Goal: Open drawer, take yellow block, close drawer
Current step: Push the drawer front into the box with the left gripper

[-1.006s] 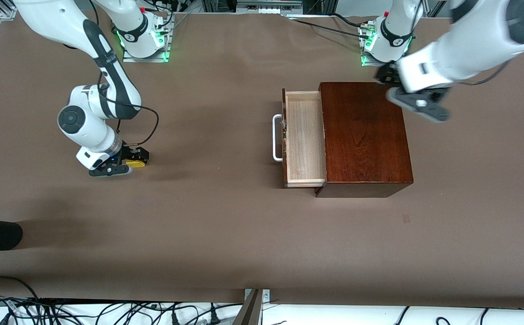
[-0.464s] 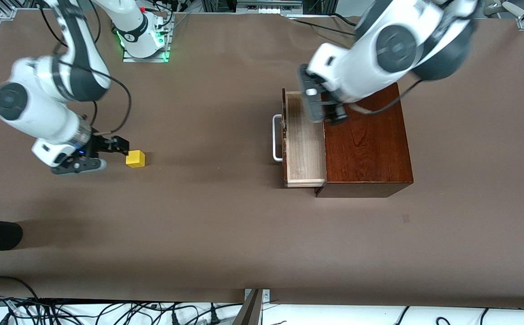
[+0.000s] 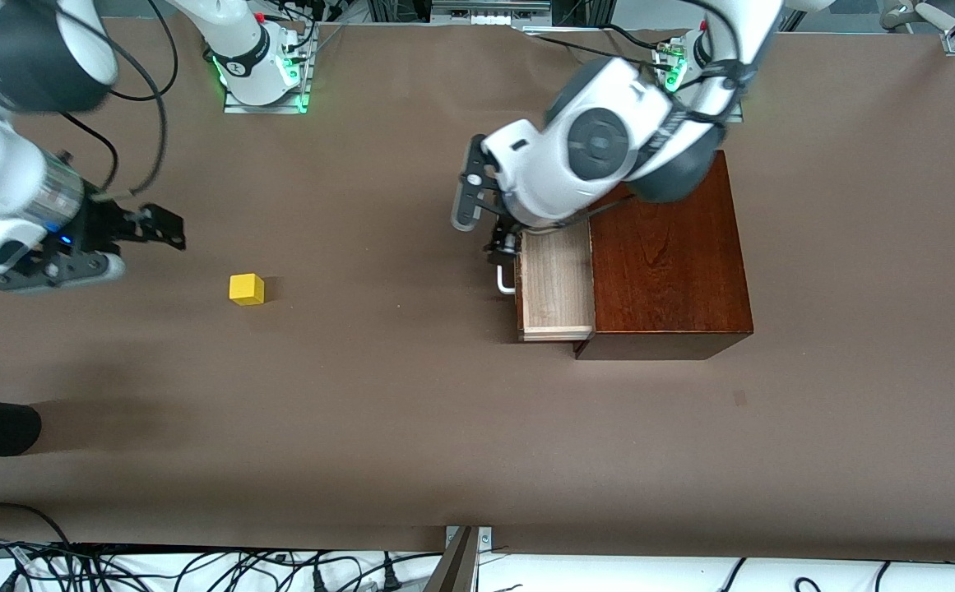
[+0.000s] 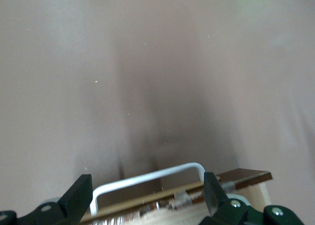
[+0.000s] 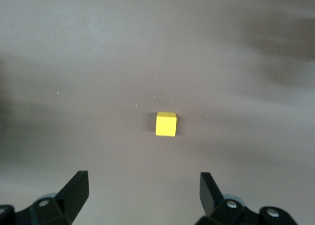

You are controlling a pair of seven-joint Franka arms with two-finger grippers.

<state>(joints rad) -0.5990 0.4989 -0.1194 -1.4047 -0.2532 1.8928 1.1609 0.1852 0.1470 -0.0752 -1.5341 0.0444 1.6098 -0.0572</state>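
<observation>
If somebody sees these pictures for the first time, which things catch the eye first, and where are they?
The yellow block lies alone on the bare brown table, toward the right arm's end. The drawer stands pulled out of the dark wooden box, and the left claw, open, hangs over its white handle. The right claw, open, is above the table near the block.

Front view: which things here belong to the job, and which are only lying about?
Belonging to the job:
- drawer, open
- yellow block, on the table, out of the drawer
- left gripper, open, over the drawer's handle
- right gripper, open, above the table

Only lying about:
- cables at the table's edge nearest the camera
</observation>
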